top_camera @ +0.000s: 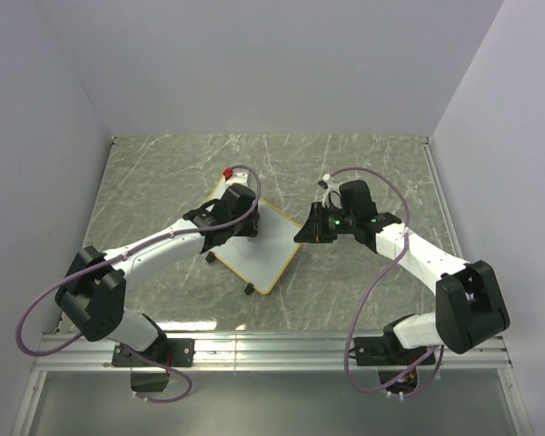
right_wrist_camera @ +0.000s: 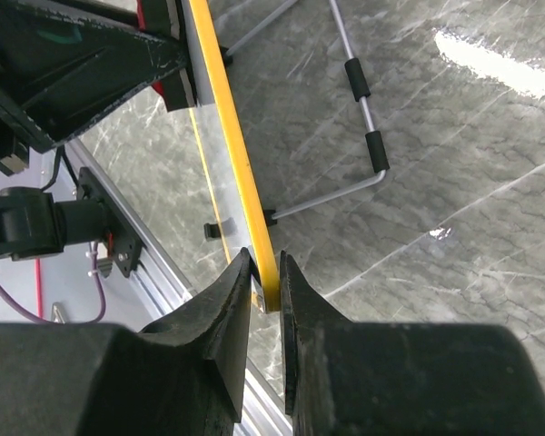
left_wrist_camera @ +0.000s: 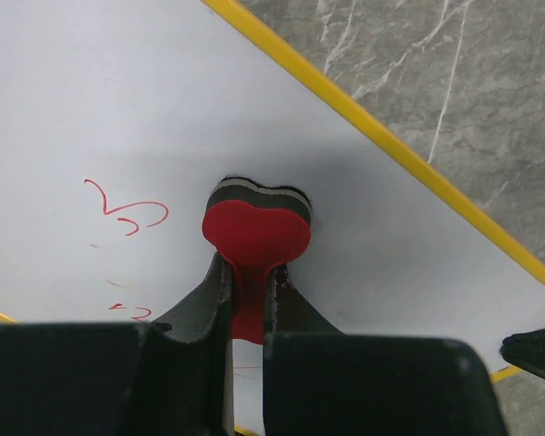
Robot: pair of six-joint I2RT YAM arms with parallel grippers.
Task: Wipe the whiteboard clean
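One whiteboard (top_camera: 263, 250), diagonal, long axis unclear

Blank walls (top_camera: 272, 64) enclose a marbled lab tabletop (top_camera: 163, 173).

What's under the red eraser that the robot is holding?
The whiteboard lies under the eraser, which the left gripper holds against it. A few red scribbles show beside it. Any marks right beneath the eraser are covered, so I cannot tell.
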